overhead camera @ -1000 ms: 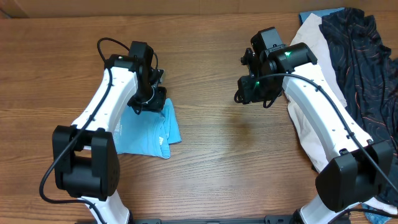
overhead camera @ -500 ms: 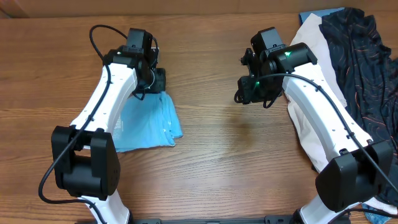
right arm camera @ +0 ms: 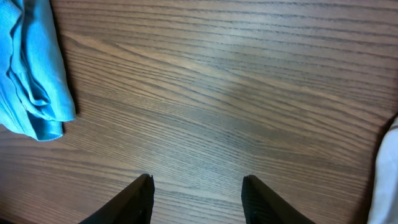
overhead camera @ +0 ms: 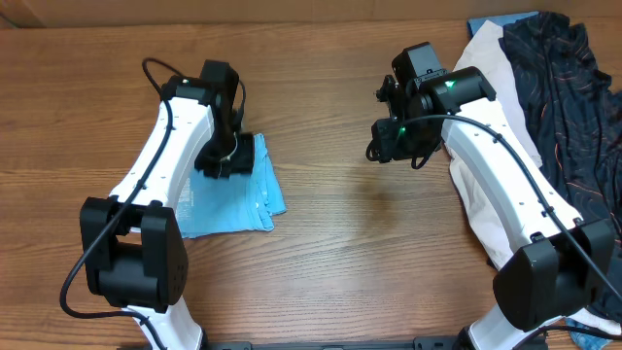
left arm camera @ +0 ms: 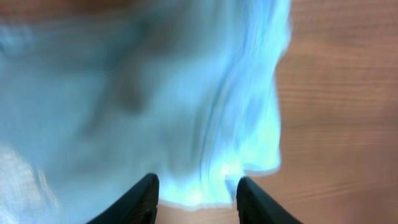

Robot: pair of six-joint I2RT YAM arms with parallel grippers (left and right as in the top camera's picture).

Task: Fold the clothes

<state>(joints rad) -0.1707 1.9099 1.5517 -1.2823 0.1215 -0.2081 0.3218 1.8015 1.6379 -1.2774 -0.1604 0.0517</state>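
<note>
The light blue T-shirt [overhead camera: 238, 194] lies folded into a small flat bundle on the table's left side. It fills the blurred left wrist view [left arm camera: 155, 93], and its edge shows at the left of the right wrist view [right arm camera: 31, 74]. My left gripper [overhead camera: 229, 159] hovers over the bundle's upper edge; its fingers [left arm camera: 196, 199] are apart, with the cloth's edge lying beneath them, nothing clamped. My right gripper [overhead camera: 387, 139] is open and empty over bare wood [right arm camera: 198, 199]. The cream garment [overhead camera: 486, 68] and the black orange-lined garment [overhead camera: 573, 87] lie heaped at the far right.
A blue piece [overhead camera: 501, 21] shows at the back right behind the heap. Cream cloth [right arm camera: 388, 174] shows at the right edge of the right wrist view. The wooden table [overhead camera: 330, 243] runs between the two arms.
My left gripper went from the bundle's top edge back toward the far side, then came down over the top edge again. The blue shirt flattened out a little. The right arm has not moved.
</note>
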